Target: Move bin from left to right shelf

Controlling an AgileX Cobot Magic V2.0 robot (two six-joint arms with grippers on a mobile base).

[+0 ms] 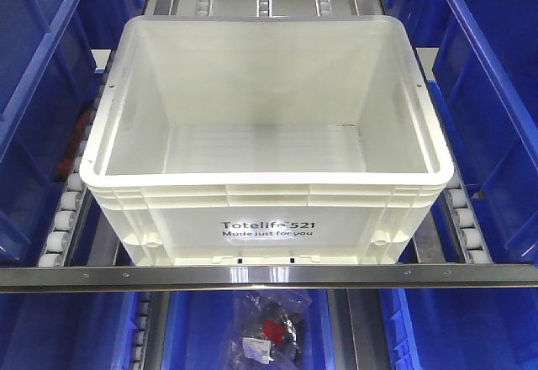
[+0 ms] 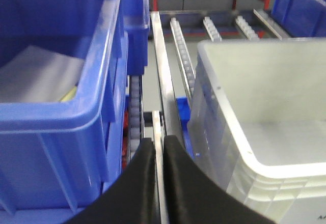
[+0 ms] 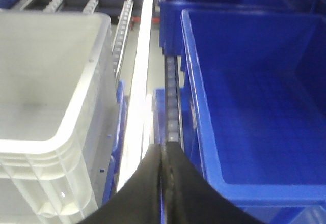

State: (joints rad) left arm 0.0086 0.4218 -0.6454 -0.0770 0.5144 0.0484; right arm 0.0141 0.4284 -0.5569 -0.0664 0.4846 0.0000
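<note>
The bin (image 1: 269,227) is seen upright and empty on a roller lane (image 1: 63,210) at the centre of the front view. It is set just behind the metal front bar (image 1: 269,276) and flanked by a left blue bin (image 1: 34,92) at 9 o'clock and a right blue bin (image 1: 496,118) at 3 o'clock. Its printed front is turned toward 6 o'clock, its mouth is turned upward, and its long axis is laid from 9 to 3 o'clock, across the lane. The left gripper (image 2: 159,183) is held outside the bin's left wall, over the rail between it and the left blue bin. Its fingers are drawn almost together with only a sliver between them, and nothing is pinched. The right gripper (image 3: 163,183) is held likewise outside the right wall, fingers pressed together and empty. No contact with the bin is shown, so the approach before the grasp is judged to be in hand and the carry is not yet begun. For the next move, both side walls or the ribbed rim would need to be engaged evenly, so that the bin is lifted level and kept clear of the bar and its blue neighbours.
</note>
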